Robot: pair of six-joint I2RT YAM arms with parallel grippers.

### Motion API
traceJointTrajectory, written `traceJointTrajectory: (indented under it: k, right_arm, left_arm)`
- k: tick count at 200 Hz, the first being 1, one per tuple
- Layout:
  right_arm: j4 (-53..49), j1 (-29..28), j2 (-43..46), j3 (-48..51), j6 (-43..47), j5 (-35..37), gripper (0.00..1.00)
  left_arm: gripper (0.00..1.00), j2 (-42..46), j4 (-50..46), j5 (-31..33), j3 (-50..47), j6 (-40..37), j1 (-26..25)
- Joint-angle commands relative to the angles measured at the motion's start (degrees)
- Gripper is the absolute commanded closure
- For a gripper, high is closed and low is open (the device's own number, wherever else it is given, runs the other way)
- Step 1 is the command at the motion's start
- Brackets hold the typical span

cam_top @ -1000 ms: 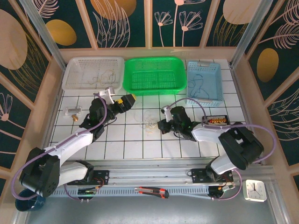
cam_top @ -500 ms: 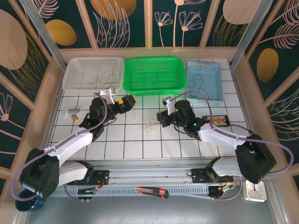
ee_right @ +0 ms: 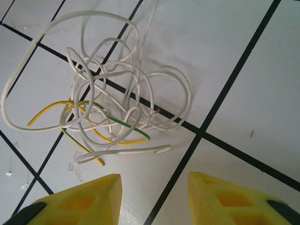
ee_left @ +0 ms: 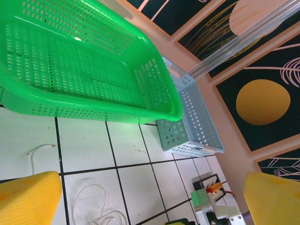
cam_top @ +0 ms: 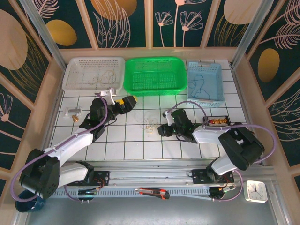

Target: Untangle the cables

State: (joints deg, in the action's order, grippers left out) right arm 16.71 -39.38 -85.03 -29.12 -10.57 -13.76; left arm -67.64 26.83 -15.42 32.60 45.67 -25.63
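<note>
While the right end effector [ee_right: 154, 197] hangs just to the right of the cables [ee_right: 112, 98], its yellow fingers partly apart with nothing between them, the thing to get right, I'd say, is taking one strand and not the whole clump. The tangle lies on the white-tiled desk [cam_top: 117, 140], between the two arms. It is mostly white cord looped over itself, with a yellow piece and a green-and-yellow piece threaded through the side facing those fingers. A free white end pokes out on that same side and looks the easiest to pinch and draw away low and slow. The left end effector [cam_top: 126, 100] sits to the left of the clump, spread wide and empty; it could pin the loops down. Along the far edge stand a white basket [cam_top: 93, 74], a green basket [cam_top: 154, 75] and a blue basket [cam_top: 205, 82], well apart from the work. A small connector block [cam_top: 215, 121] lies beside the right arm, and I'd watch that on any pull to the right.
</note>
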Motion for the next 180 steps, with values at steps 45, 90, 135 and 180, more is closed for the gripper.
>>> traceJointTrajectory:
  k: [45, 90, 135, 180]
  right_arm:
    - [4.44, -0.17, -6.95, -3.38, 2.99, 0.55, 0.59]
    - [4.65, -0.11, -10.86, -6.71, 3.8, -0.16, 0.63]
    - [2.94, -0.09, -8.67, -7.01, 4.22, -1.02, 1.0]
    - [-1.13, 0.44, -1.31, -6.91, 4.06, -0.48, 1.0]
  left_arm:
    - [0.01, 1.02, 1.87, -1.19, 0.27, 0.33, -0.19]
    - [0.01, 1.28, 1.74, -1.21, 0.27, 0.5, -0.21]
    - [0.01, 1.28, 1.63, -1.36, 0.45, 0.06, -0.21]
    - [0.01, 1.19, 0.72, -1.45, 0.93, -1.1, -0.21]
